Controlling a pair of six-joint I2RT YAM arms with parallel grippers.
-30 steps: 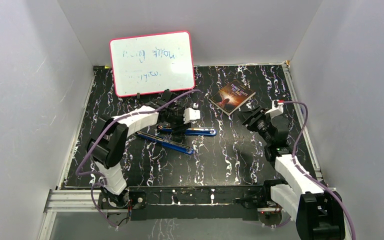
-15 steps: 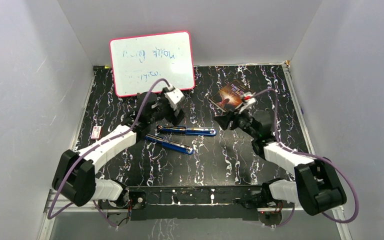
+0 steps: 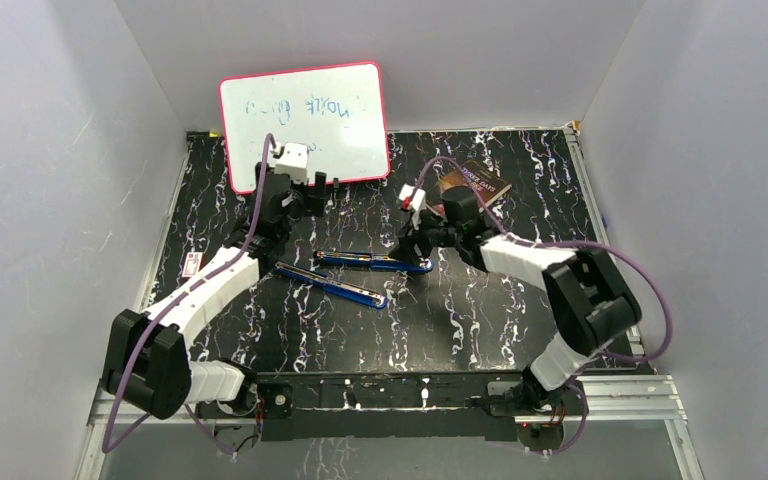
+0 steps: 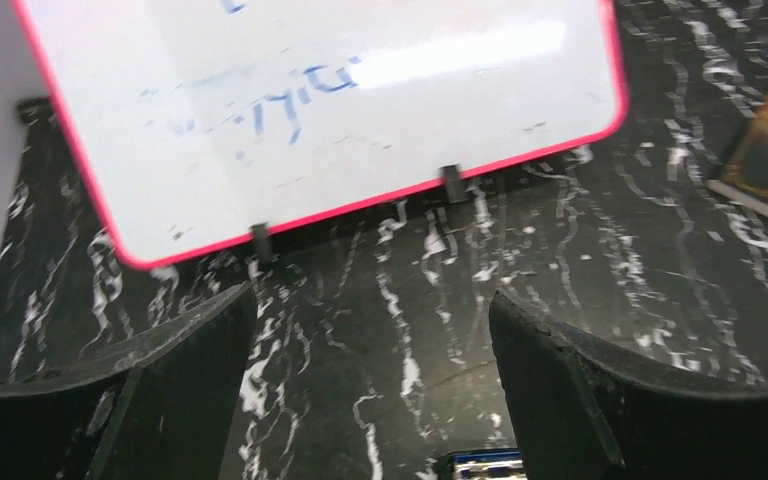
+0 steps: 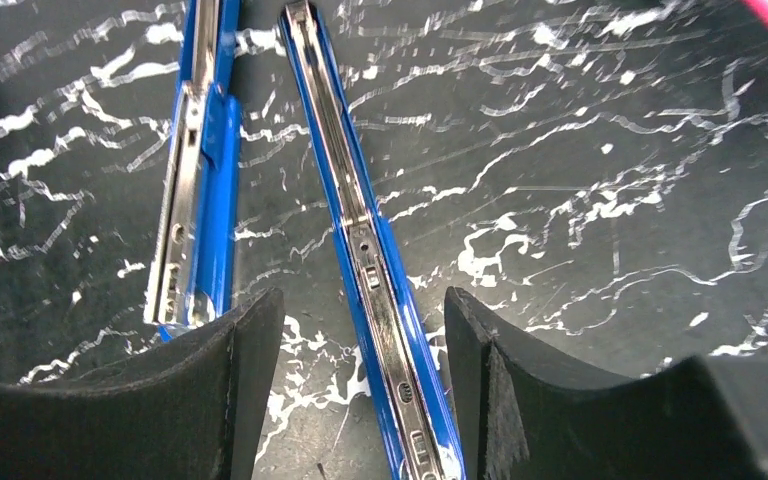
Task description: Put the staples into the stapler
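The blue stapler [image 3: 372, 263] lies splayed open on the counter [image 3: 460, 320], one half running lengthwise straight between the nearer right gripper's [image 5: 360, 320] wide, empty jaws, while the left gripper [image 4: 370, 310], jaws even wider and empty, hangs by the whiteboard [image 4: 310, 100]; staples I cannot spot.

Illegible blue scrawl on the whiteboard [image 3: 303, 125]

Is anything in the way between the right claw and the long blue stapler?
No, nothing visible is. The right gripper hangs open over the opened blue metal stapler, whose silvery rail shows bare between the black fingers. Black marbled table and a second opened blue stapler lie around it.
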